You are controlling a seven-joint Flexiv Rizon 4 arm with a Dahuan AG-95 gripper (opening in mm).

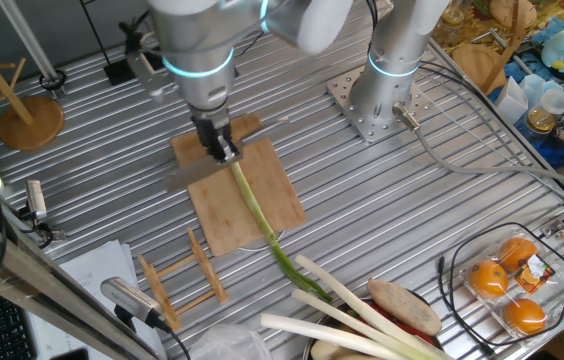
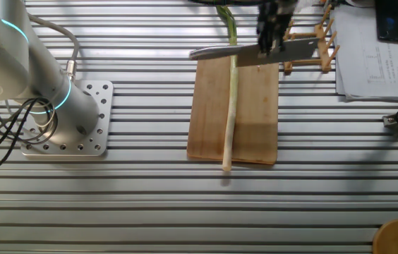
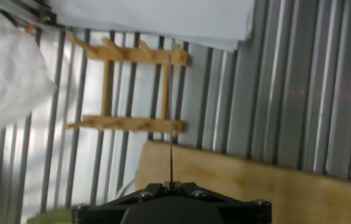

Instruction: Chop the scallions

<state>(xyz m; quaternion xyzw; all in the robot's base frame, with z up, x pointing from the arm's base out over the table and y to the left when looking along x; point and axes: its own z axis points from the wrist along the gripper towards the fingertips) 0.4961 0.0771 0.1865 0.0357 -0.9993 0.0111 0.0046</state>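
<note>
Wooden and pale, the cutting board (image 1: 234, 195) lay flat on the ribbed metal table (image 1: 382, 210), and one long scallion (image 1: 254, 205) stretched across it lengthwise. Its whitish end reached just past one short edge of the board, seen best in the other fixed view, while its dark green leaf ran off the opposite edge toward a heap of thicker cream stalks (image 1: 347, 320) at the near right. The scallion was whole, with no cut pieces beside it.

Over the board hung the gripper (image 1: 220, 143), its fingers clamped on the back of a knife's blade. The blade lay crosswise to the scallion, above its greener half, and I could not tell whether the edge touched the stalk. From the hand camera the blade showed only as a thin dark line.

Beside the board stood a small wooden rack (image 3: 129, 90), with sheets of white paper (image 2: 375, 56) beyond it. A bag of oranges (image 1: 512, 280) sat far off to the right.
</note>
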